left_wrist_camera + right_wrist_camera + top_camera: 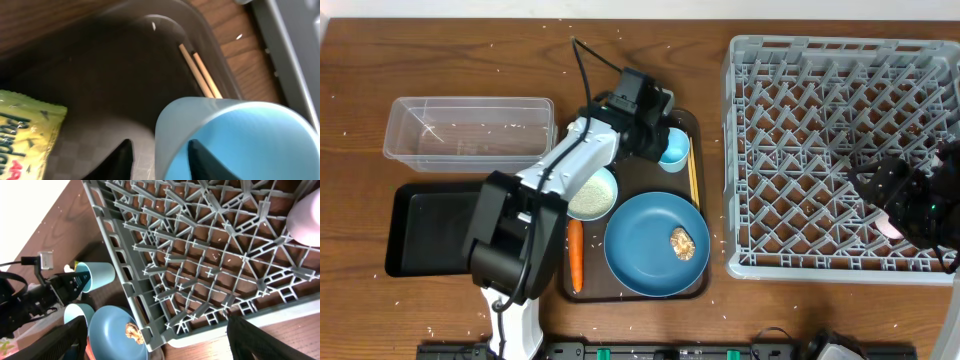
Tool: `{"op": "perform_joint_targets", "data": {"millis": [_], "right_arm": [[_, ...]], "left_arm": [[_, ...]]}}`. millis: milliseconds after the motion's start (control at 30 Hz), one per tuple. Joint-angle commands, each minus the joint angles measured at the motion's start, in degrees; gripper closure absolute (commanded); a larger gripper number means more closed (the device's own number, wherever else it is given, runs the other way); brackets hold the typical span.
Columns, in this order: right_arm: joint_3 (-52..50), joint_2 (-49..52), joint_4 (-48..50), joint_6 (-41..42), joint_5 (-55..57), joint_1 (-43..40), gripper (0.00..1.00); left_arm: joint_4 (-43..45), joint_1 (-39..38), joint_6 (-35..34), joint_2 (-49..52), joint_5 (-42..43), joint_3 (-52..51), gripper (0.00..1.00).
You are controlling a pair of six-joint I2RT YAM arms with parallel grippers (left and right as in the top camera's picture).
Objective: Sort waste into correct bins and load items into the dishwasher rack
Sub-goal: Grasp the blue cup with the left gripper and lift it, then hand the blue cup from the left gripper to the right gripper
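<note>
Nearest: light-blue cup [240, 145] betw left gripper [161, 156] fingers, one inside rim, prob. to lift; clamp unclear; right gripper [162, 337] apart over rack [200, 255].

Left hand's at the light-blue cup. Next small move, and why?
Probably close the left hand on the light-blue cup. Its fingers straddle the cup wall, one inside and one outside, and a gap seems to show beside the outer one, so it looks placed but not gripping.
</note>
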Motion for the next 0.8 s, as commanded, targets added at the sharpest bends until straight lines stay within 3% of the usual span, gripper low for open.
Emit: {"op": "perform_joint_targets", "data": {"millis": [0, 67, 300, 433, 600, 767], "right_arm": [[0.4, 0.1, -0.5, -1.1, 0.7, 0.9, 0.17], [0.4, 0.1, -0.8, -1.3, 0.7, 0.9, 0.17], [0.4, 0.1, -1.5, -6.7, 0.9, 0.9, 0.19], [0.4, 0.1, -1.5, -14.3, -3.4, 0.9, 0.23], [0.4, 0.1, -1.7, -27.6, -21.7, 3.2, 0.31], [0.4, 0.1, 2.0, -28.7, -32.2, 9.6, 0.34]], "left_arm": [[0.6, 0.1, -1.3, 0.1, -2.8, -0.2, 0.80], [0.4, 0.1, -1.4, 0.1, -2.9, -0.2, 0.94], [-5.6, 0.4, -3.2, -7.9, 0.7, 1.9, 0.94], [-10.0, 1.2, -3.2, -16.9, 12.8, 2.1, 0.94], [-12.9, 3.3, -2.3, -27.0, 30.3, 2.1, 0.94], [-13.2, 4.2, -1.7, -32.7, 40.6, 2.1, 0.94]]}}
